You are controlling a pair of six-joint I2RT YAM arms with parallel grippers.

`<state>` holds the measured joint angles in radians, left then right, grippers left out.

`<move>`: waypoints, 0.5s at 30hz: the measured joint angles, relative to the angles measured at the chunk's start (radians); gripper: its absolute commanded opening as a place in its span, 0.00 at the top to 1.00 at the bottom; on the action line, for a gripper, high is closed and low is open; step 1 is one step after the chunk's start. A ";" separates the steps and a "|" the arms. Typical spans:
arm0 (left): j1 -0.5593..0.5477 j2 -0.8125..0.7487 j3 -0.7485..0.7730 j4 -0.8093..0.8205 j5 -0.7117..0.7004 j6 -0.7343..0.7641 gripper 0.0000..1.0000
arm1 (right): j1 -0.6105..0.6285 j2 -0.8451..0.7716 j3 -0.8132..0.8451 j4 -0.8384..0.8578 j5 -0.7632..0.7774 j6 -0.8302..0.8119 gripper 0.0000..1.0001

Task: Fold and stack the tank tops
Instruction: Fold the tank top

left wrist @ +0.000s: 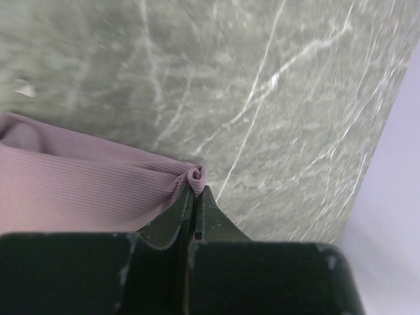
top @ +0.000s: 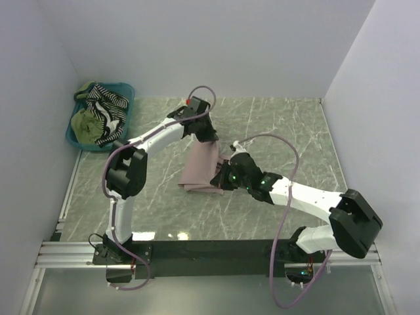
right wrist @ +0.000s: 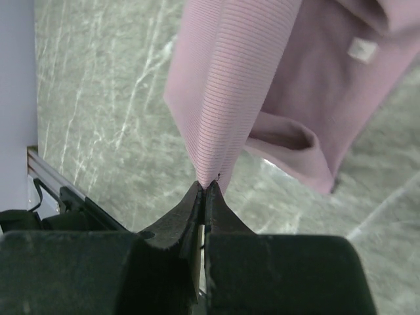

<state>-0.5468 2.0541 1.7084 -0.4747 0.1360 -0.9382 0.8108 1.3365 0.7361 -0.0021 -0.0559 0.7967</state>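
**Jaws pinched on the pink tank top [top: 199, 169]; nothing stacked yet**

Far left, the teal basket [top: 123, 85] holds the striped tank top [top: 108, 102] and the olive green tank top [top: 84, 125]. Mid-bench [top: 275, 131], the left jaws are closed on a bunched corner of the pink tank top. The right jaws, also closed, pinch another edge, partly lifted. I judge the first fold well along, with two tops left.

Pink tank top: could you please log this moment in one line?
left hand: shut on pink tank top | right hand: shut on it | other tops: in teal basket
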 measured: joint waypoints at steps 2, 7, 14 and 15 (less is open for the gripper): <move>-0.021 0.019 0.007 0.005 0.003 -0.001 0.99 | 0.000 -0.025 -0.043 0.016 0.013 0.024 1.00; -0.068 0.058 0.009 0.021 0.008 -0.004 0.99 | 0.000 -0.069 -0.145 0.039 0.037 0.078 1.00; -0.106 0.122 0.042 0.039 0.016 -0.011 0.96 | -0.002 -0.107 -0.214 0.056 0.079 0.121 1.00; -0.108 0.130 0.042 0.044 0.018 -0.011 0.93 | -0.002 -0.111 -0.222 0.059 0.084 0.127 1.00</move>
<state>-0.6544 2.1838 1.7508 -0.4305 0.1535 -0.9489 0.8085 1.2255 0.5137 0.0570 0.0277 0.9241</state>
